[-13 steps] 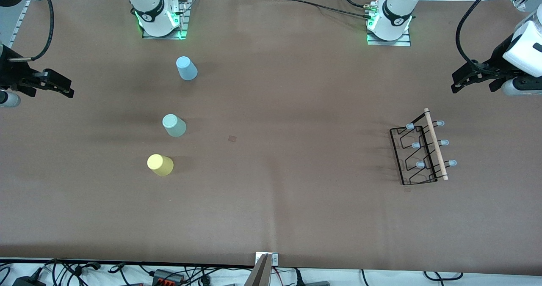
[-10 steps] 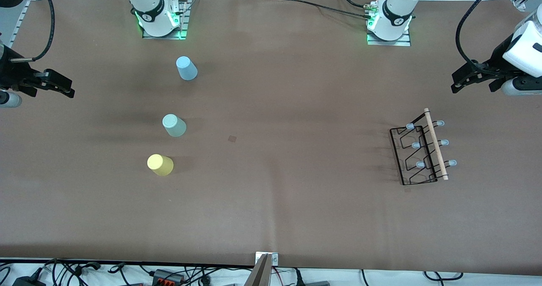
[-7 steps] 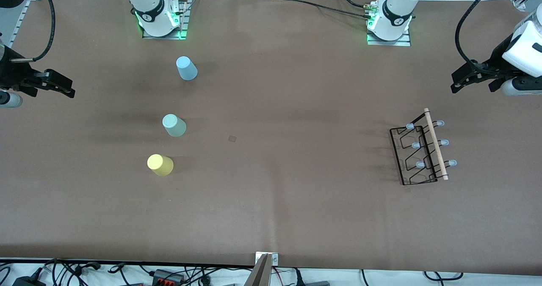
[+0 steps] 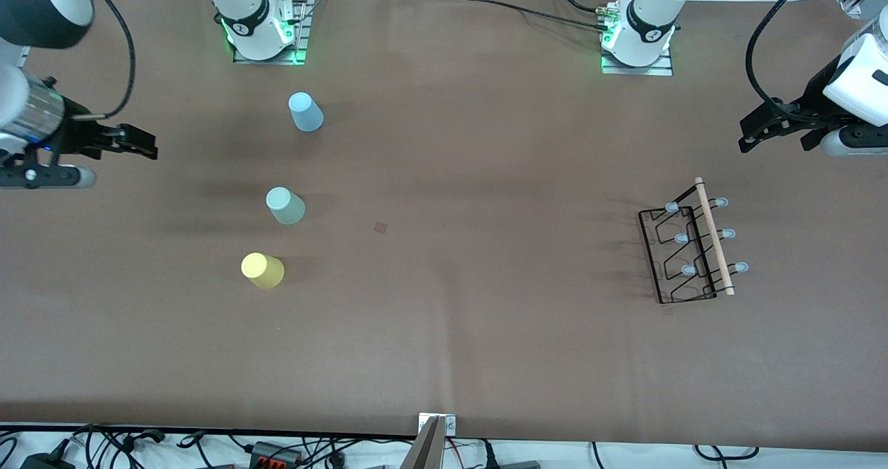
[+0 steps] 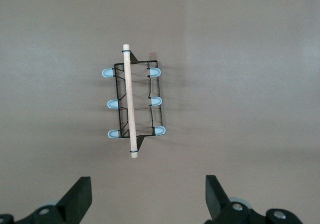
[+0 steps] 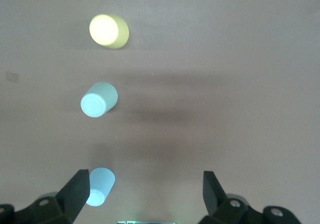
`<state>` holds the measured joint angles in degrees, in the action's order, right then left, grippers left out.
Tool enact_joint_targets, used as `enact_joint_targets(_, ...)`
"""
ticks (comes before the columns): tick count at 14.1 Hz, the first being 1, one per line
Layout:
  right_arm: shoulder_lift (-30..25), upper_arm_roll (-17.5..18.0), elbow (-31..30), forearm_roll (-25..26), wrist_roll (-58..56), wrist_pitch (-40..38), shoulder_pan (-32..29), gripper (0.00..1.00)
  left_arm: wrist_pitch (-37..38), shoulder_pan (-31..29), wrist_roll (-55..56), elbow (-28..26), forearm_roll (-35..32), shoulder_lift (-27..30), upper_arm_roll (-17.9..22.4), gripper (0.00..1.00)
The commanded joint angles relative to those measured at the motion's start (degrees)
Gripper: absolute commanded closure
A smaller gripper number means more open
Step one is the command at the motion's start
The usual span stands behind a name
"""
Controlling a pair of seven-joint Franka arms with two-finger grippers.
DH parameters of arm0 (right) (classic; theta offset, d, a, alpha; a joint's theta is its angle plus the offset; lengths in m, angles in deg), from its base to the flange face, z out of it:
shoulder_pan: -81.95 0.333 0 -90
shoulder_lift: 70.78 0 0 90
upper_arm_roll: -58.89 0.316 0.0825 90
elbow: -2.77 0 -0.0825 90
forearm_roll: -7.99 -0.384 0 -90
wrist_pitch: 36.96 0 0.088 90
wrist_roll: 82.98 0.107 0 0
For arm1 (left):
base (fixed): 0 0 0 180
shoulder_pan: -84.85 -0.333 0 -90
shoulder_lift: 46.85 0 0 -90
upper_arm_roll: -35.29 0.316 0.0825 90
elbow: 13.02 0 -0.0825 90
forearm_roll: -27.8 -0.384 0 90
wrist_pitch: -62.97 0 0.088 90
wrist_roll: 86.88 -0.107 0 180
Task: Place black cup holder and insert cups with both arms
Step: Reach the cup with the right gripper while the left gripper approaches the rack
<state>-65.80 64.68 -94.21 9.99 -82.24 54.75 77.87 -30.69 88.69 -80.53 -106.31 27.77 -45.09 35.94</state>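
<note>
Brown paper covers the long table, with both robot bases standing along its farthest edge from the front camera.

Toward the right arm's end, three cups stand upside down in a loose line, well apart from one another. The light blue cup is farthest from the front camera, the mint green cup sits in the middle, and the yellow cup is nearest to the camera. The right wrist view shows the same three: yellow, mint green and light blue.

Toward the left arm's end, the black cup holder rests on the table, its light wooden rod running along the top and its pale blue-tipped prongs sticking out to both sides. The left wrist view looks straight down on the holder.

The right gripper hangs over the table's end, well apart from the cups, its fingers spread wide and holding nothing. The left gripper hangs over the opposite end, above bare paper near the holder, its fingers likewise spread and empty.
</note>
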Motion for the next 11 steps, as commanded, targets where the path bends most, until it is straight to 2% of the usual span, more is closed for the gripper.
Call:
enact_joint_targets(1, -0.3, 0.0, -6.4, -0.8, -0.6, 6.8, 0.3, 0.0, 0.5, 0.3, 0.5, 1.0, 0.4, -1.1, 0.2, 0.0)
enact_joint_targets(4, -1.1, 0.0, -16.3, -0.8, 0.7, 18.3, 2.1, 0.0, 0.8, 0.3, 0.4, 1.0, 0.4, -2.2, 0.2, 0.0)
enact_joint_targets(6, -1.9, 0.1, -22.5, -0.8, 1.8, 24.9, 2.4, 0.0, 1.5, 0.8, 0.4, 1.2, 0.2, -9.7, 0.1, 0.0)
enact_joint_targets(8, -2.8, 0.1, -28.6, -0.8, 3.6, 32.6, 3.5, 0.0, 7.2, 1.6, 0.4, 4.4, 0.5, -11.7, 0.2, 0.0)
enact_joint_targets(11, -2.2, 0.2, -32.5, -0.8, 9.5, 39.3, 6.5, 0.0, 8.0, 1.4, -0.4, 4.8, 0.5, -12.8, 0.3, 0.0)
